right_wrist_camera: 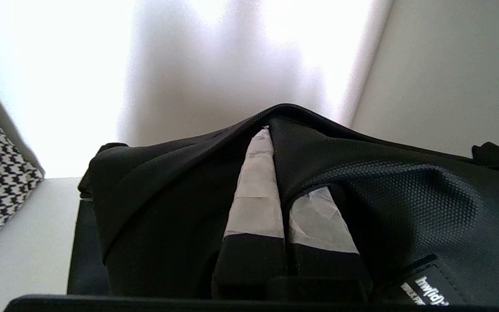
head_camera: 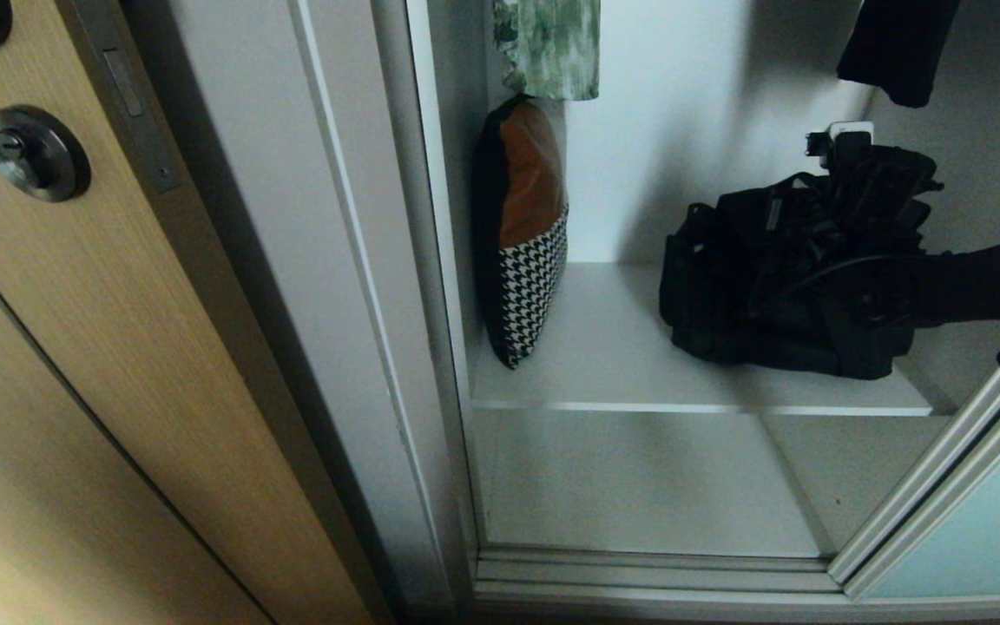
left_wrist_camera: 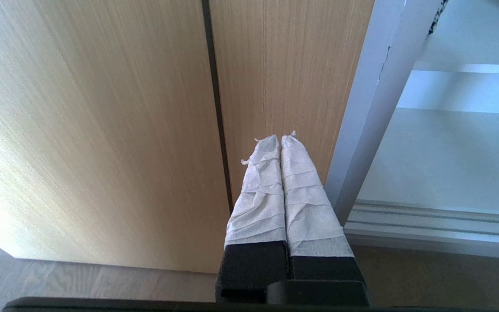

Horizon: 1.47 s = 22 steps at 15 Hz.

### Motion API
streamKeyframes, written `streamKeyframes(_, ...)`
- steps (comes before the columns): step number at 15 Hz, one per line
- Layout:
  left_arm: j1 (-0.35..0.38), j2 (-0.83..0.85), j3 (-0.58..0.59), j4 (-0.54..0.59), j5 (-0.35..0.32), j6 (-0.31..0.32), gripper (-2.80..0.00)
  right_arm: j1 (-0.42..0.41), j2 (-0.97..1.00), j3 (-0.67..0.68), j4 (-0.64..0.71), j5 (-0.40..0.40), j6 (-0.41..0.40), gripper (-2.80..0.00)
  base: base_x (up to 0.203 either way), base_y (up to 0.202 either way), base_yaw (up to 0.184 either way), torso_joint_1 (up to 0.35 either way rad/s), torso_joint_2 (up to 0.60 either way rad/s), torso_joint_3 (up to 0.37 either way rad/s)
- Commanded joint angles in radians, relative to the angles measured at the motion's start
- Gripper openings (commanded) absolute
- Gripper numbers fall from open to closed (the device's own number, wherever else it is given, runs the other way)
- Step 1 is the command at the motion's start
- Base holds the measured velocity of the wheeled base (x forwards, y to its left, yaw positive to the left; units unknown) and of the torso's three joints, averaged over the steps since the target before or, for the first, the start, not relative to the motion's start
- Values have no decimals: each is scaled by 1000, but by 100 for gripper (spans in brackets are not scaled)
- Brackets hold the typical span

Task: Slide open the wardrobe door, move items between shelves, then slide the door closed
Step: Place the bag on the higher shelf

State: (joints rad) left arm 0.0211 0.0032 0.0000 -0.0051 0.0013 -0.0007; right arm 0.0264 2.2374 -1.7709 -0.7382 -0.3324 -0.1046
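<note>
Cushion [head_camera: 524, 234] leans left of black bag [head_camera: 778, 286], pinched by right gripper [right_wrist_camera: 271, 130]

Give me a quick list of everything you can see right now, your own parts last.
bag: one, black, right half of upper shelf, top fabric pinched by the right gripper
pillow: one, black, brown and houndstooth, upright against the wardrobe's left wall
shelves: two, white, upper bears bag and pillow, the lower below it
sliding door: one, pale turquoise, silver frame, slid right
wooden door: one, tan, dark round lock, left of the wardrobe
hanging clothes: two, green-patterned above pillow, black at upper right
right gripper: shut on the bag
left gripper: shut, empty, before the wooden door
</note>
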Motion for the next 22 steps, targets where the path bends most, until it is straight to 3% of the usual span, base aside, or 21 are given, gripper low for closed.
streamKeyframes(1,0,1,0,0,0,1,-280,1,-2,2,-22,-6,1,0,0,0,0,0,0,0)
streamKeyframes(7,0,1,0,0,0,1,-280,23,-19,62,-42,9,0,0,0,0,0,0,0,0)
streamKeyframes(15,0,1,0,0,0,1,-280,57,-9,321,-125,29,2,0,0,0,0,0,0,0)
streamKeyframes(22,0,1,0,1,0,1,-280,101,-207,556,-210,23,21,0,0,0,0,0,0,0)
